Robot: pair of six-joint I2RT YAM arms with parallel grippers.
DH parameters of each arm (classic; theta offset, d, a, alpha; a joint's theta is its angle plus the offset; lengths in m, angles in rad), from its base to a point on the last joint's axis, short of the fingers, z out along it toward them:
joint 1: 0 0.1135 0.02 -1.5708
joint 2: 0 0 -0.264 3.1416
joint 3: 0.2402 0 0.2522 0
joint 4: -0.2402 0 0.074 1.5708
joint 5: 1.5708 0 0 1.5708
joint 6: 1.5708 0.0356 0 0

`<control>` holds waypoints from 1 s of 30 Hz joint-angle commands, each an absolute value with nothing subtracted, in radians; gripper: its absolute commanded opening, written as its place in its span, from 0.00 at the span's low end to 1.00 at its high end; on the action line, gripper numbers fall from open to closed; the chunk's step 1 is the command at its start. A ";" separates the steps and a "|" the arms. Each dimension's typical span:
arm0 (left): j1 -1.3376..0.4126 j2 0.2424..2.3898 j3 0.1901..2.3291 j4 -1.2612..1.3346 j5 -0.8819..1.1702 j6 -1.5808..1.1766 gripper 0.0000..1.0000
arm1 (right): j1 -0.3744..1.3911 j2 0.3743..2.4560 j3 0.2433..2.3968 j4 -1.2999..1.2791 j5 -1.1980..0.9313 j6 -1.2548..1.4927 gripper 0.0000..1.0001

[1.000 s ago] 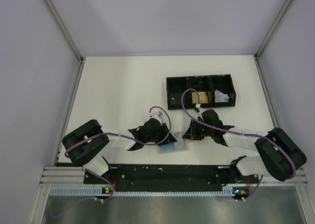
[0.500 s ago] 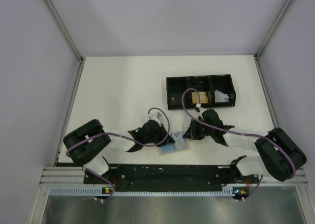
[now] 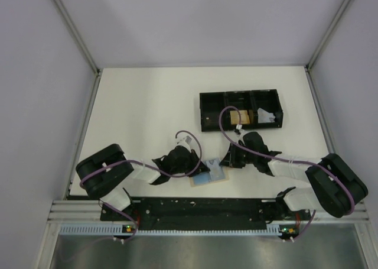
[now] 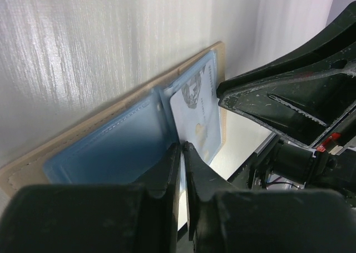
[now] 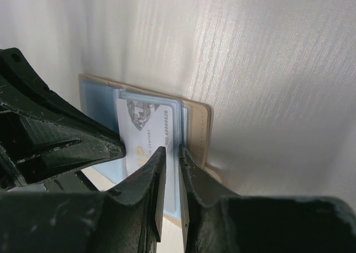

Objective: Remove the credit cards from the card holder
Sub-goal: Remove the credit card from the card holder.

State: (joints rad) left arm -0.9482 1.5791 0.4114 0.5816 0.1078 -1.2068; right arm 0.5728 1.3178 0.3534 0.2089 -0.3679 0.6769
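The card holder (image 3: 220, 175) lies open on the table near the front edge, tan outside with blue-grey panels (image 4: 111, 147). A pale credit card (image 4: 197, 111) with a diamond print sticks partly out of its pocket and also shows in the right wrist view (image 5: 147, 130). My left gripper (image 4: 182, 147) is shut on that card's near corner; from above it is left of the holder (image 3: 198, 169). My right gripper (image 5: 171, 152) is shut on the holder's right panel beside the tan border (image 5: 197, 125); from above it is at the holder's right end (image 3: 227, 161). Any other cards are hidden.
A black three-compartment tray (image 3: 239, 94) stands behind the right arm, with an orange-tan block (image 3: 239, 116) in its middle compartment and a white crumpled thing (image 3: 264, 116) in the right one. The table's front rail (image 3: 201, 207) is just below the holder.
My left gripper has closed. The right gripper and the holder have hardly moved.
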 commanded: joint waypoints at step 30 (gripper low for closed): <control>-0.950 1.573 0.456 0.681 0.080 -1.238 0.00 | 0.569 1.336 0.331 0.173 -0.388 0.669 0.15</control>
